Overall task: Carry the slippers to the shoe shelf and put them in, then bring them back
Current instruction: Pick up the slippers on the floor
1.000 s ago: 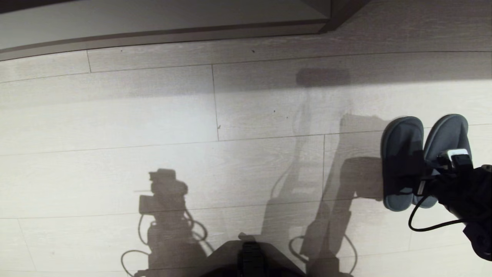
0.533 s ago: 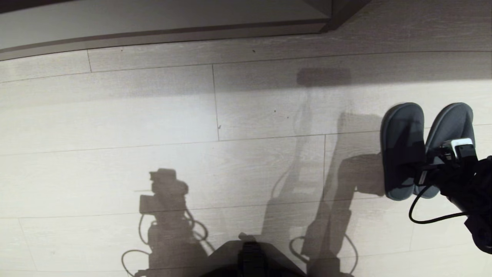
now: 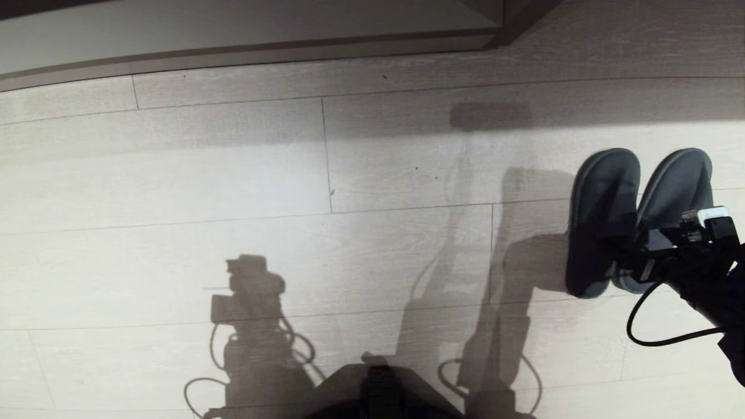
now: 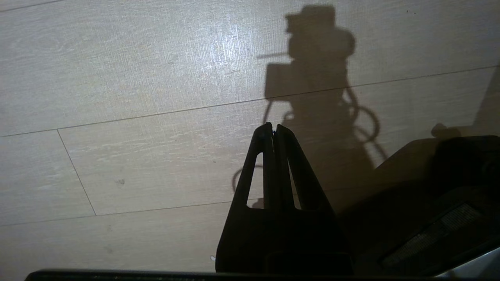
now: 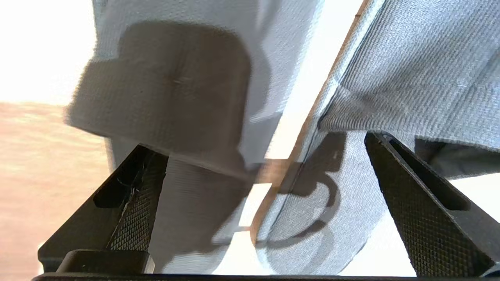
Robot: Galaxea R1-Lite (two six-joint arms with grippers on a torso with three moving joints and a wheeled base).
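Two slippers [image 3: 634, 218] sit side by side on the pale plank floor [image 3: 233, 174] at your far right, toes pointing toward the shoe shelf [image 3: 244, 55] that runs along the top of the head view, well apart from it. Your right gripper [image 3: 631, 259] is at their heel ends, jaws spread wide with one finger [image 5: 129, 203] over each slipper; whether the pads actually press the fabric you cannot tell. Your left gripper [image 4: 273, 130] hangs parked over bare floor, fingers pressed together, holding nothing.
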